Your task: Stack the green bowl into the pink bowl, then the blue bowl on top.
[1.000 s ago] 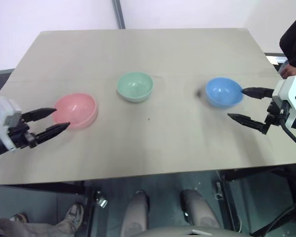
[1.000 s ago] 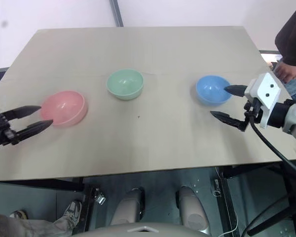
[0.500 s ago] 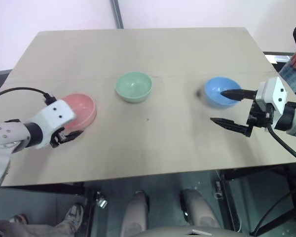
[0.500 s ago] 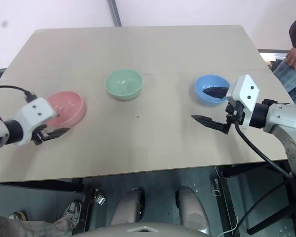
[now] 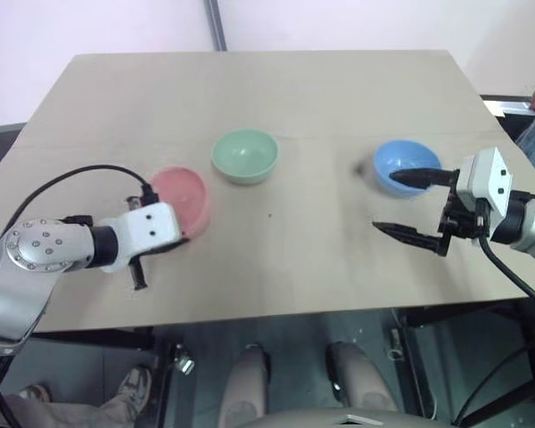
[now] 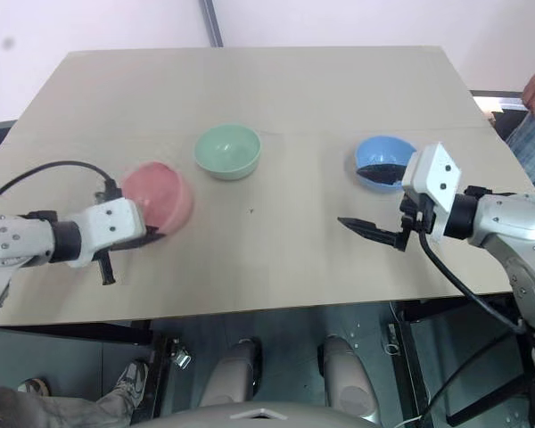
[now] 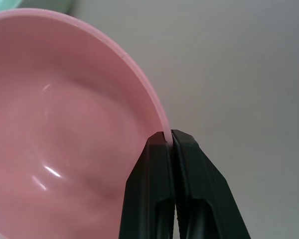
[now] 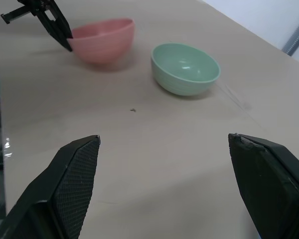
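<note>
Left gripper (image 7: 170,135) pinched tight on the near rim of the pink bowl (image 5: 183,198), which sits tilted at the table's (image 5: 276,89) left; right gripper (image 5: 407,203) spread wide and empty, one finger over the blue bowl (image 5: 401,164) at right. Three bowls, one per colour, with the green bowl (image 5: 244,155) between, close to the pink one but well apart from the blue. A left fingertip shows past the wrist in the head views.

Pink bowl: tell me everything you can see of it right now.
The pink bowl is small, round, salmon-pink, smooth and glossy like plastic, and empty. It sits toward the table's left side, left of the green bowl and apart from it, and looks tipped. The left pincer is shut on its thin rim, one finger inside, one outside.
</note>
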Robot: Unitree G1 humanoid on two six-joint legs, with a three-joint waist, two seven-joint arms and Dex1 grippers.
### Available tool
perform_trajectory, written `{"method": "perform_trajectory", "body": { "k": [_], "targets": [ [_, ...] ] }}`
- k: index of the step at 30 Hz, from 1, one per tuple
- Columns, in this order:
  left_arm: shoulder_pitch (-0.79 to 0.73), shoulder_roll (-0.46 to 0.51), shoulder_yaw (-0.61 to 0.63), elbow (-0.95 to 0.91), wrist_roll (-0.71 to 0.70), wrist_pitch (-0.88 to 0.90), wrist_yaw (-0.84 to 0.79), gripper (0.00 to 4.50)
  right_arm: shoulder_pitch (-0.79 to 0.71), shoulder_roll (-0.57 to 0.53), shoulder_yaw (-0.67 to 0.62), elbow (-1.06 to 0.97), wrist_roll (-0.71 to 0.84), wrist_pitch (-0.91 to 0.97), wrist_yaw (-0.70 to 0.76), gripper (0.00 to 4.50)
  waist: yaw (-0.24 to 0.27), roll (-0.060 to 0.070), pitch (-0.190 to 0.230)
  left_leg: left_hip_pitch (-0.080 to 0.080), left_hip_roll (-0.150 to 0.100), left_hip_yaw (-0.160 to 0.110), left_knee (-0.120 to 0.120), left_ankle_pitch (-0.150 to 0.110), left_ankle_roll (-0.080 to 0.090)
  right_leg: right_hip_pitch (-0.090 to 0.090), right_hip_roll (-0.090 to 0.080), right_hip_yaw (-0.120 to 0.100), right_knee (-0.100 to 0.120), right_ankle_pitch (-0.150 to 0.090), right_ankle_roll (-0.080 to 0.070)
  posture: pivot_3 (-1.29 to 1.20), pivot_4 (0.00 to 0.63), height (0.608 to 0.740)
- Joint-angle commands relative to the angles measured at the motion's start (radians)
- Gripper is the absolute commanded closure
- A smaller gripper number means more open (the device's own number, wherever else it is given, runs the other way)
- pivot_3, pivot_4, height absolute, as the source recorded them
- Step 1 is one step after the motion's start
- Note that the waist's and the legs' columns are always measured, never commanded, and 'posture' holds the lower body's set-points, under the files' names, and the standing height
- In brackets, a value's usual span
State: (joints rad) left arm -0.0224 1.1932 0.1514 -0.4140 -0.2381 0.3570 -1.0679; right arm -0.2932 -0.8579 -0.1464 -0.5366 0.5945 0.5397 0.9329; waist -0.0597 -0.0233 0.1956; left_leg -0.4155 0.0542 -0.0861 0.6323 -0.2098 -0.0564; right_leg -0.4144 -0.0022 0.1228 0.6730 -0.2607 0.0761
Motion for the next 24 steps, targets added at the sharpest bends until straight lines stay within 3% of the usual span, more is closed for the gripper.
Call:
{"method": "perform_trajectory", "body": {
  "k": [1, 5, 12, 20, 24],
  "targets": [
    [-0.046, 0.031, -0.02, -0.027, -0.009, -0.019, -0.063, 4.47, 0.017, -0.008, -0.047, -0.056, 0.026, -0.023, 0.006, 0.0, 0.0, 0.0, 0.0, 0.0, 0.0, 0.0, 0.0, 0.0, 0.0, 0.0, 0.0, 0.0, 0.0, 0.0, 0.0, 0.0, 0.15, 0.727],
    [-0.158, 0.012, -0.149, 0.029, 0.071, -0.084, -0.1, 4.47, 0.048, -0.009, -0.056, -0.081, 0.03, -0.031, 0.011, 0.0, 0.001, 0.0, 0.0, 0.001, 0.0, 0.0, 0.002, 0.0, 0.0, 0.0, 0.0, 0.0, 0.002, 0.0, 0.0, 0.0, 0.15, 0.727],
    [-0.421, -0.165, -0.359, 0.157, 0.194, -0.168, -0.118, 4.47, 0.082, -0.002, -0.064, -0.114, 0.025, -0.028, -0.021, 0.0, 0.016, 0.0, 0.0, 0.0, -0.001, 0.0, 0.003, 0.0, 0.0, 0.001, 0.001, 0.0, 0.003, 0.0, 0.0, 0.0, 0.15, 0.727],
    [-0.477, -0.231, -0.366, 0.152, 0.135, -0.191, -0.2, 1.35, 0.11, -0.006, -0.082, -0.136, 0.027, -0.024, -0.042, 0.0, 0.016, 0.0, 0.0, 0.0, -0.001, -0.001, 0.003, 0.0, 0.0, 0.001, 0.001, 0.0, 0.004, 0.0, 0.0, 0.0, 0.15, 0.727],
    [-0.483, -0.161, -0.235, 0.185, 0.047, -0.136, -0.235, 1.35, 0.115, 0.001, -0.078, -0.137, 0.024, -0.029, -0.051, 0.0, 0.014, -0.001, 0.001, 0.0, -0.001, -0.001, 0.004, 0.0, 0.0, 0.001, 0.001, 0.0, 0.005, 0.0, 0.0, 0.0, 0.15, 0.727]
  ]
}}
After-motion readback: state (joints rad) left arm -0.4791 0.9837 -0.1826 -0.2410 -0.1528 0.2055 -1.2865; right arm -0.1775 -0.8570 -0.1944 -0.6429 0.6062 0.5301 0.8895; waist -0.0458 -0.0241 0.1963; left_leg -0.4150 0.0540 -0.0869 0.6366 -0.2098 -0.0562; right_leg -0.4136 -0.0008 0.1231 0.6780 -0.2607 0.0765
